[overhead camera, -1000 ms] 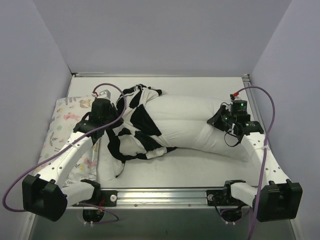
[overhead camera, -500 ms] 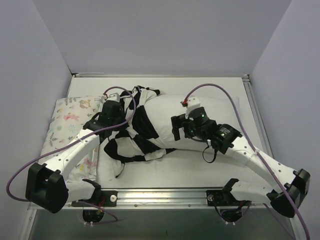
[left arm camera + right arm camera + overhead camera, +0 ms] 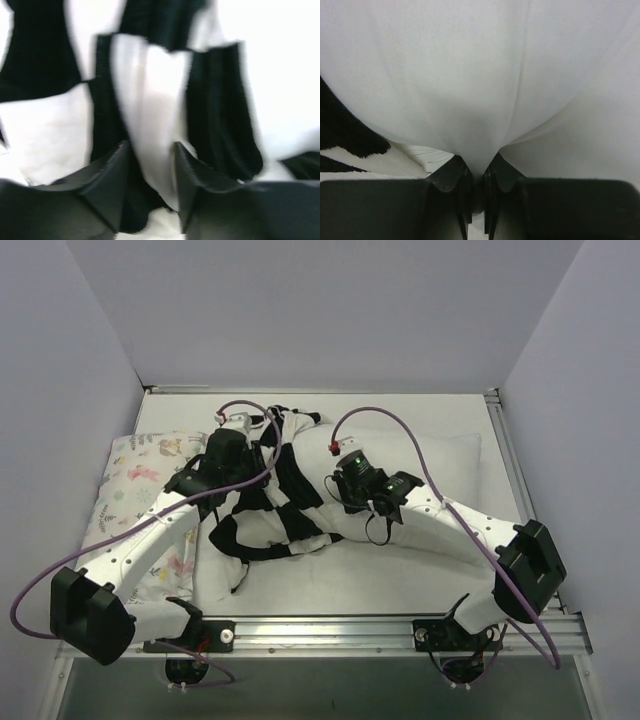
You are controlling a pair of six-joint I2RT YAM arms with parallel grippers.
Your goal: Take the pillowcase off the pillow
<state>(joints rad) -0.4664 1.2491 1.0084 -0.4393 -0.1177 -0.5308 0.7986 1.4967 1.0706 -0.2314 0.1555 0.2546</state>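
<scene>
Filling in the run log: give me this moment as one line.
left gripper: opening on pillowcase fold | right gripper: shut on pillow fabric | pillowcase: bunched at pillow's end by left arm, not yet off

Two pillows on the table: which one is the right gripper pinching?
The plain white pillow in the middle, its left end inside the checkerboard pillowcase. The right gripper is shut on its fabric. The animal-print pillow lies at the left edge, ungripped.

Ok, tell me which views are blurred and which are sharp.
Top external: sharp, evenly lit, no glare. Left wrist: smeared with blur, the pillowcase checks and the left claw both soft-edged. Right wrist: crisp, the pillow folds clear where the right claw pinches them, though the claw body is dark.
</scene>
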